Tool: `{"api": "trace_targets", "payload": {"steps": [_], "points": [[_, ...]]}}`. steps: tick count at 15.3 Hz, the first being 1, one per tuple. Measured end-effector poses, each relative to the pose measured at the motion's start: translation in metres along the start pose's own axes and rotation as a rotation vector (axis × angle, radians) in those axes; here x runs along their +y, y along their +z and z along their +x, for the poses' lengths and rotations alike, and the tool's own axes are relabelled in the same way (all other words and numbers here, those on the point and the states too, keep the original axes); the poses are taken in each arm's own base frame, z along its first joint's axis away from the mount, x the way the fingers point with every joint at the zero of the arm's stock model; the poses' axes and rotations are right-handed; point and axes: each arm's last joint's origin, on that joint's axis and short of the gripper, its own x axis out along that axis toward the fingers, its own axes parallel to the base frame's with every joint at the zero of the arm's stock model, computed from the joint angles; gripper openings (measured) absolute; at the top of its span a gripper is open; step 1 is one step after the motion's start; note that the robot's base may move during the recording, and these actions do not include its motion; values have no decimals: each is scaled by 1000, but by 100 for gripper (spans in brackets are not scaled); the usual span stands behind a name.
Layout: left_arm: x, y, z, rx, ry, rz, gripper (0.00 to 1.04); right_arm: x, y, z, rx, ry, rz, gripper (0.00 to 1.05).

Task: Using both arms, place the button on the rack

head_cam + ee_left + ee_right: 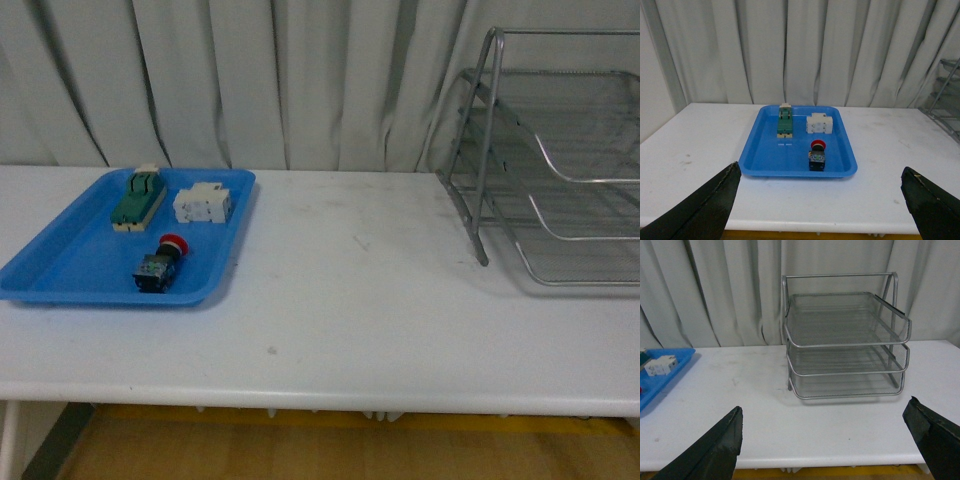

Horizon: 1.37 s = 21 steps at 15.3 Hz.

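- Two grippers, both spread wide and holding nothing: the left gripper [819,169] shows its black fingers [707,210] far apart at the edges of its wrist view, and the right gripper [825,407] shows its fingers [712,452] the same way.
- Both are clear of the white table [350,300] and touch nothing.
- Straight ahead of the left gripper, centred between its fingers, a blue tray [765,155] lies flat on the table.
- The button [817,155] is the tray item nearest the left gripper. It lies on its side, dark body toward the gripper and red cap away, well apart from the fingers.
- Just beyond the button is a white block [819,123]. Beside the block is a green-and-cream switch [785,124], long axis pointing away from the gripper.
- Ahead of the right gripper stands the rack [845,340]: three mesh tiers, open fronts facing the gripper, standing on the table.
- The rack and tray are well apart, with bare tabletop between them. The tray is on the left gripper's side, the rack on the right gripper's side.
- Farthest back, a pale curtain [250,80] hangs behind the table.
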Motion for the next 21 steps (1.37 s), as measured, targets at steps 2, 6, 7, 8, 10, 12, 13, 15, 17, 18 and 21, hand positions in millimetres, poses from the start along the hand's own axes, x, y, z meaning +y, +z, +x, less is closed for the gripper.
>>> {"api": "trace_targets", "payload": {"steps": [2, 6, 7, 8, 10, 12, 13, 15, 17, 18, 21], "points": [[0, 0, 0, 0, 0, 0, 98, 0, 0, 0, 0, 0, 0, 98], [0, 0, 0, 0, 0, 0, 98, 0, 0, 0, 0, 0, 0, 98], [0, 0, 0, 0, 0, 0, 98, 0, 0, 0, 0, 0, 0, 98], [0, 0, 0, 0, 0, 0, 98, 0, 0, 0, 0, 0, 0, 98], [0, 0, 0, 0, 0, 0, 98, 0, 0, 0, 0, 0, 0, 98], [0, 0, 0, 0, 0, 0, 98, 0, 0, 0, 0, 0, 0, 98], [0, 0, 0, 0, 0, 0, 98, 0, 0, 0, 0, 0, 0, 98], [0, 0, 0, 0, 0, 0, 98, 0, 0, 0, 0, 0, 0, 98], [0, 0, 0, 0, 0, 0, 98, 0, 0, 0, 0, 0, 0, 98], [0, 0, 0, 0, 0, 0, 98, 0, 0, 0, 0, 0, 0, 98], [0, 0, 0, 0, 0, 0, 98, 0, 0, 0, 0, 0, 0, 98]]}}
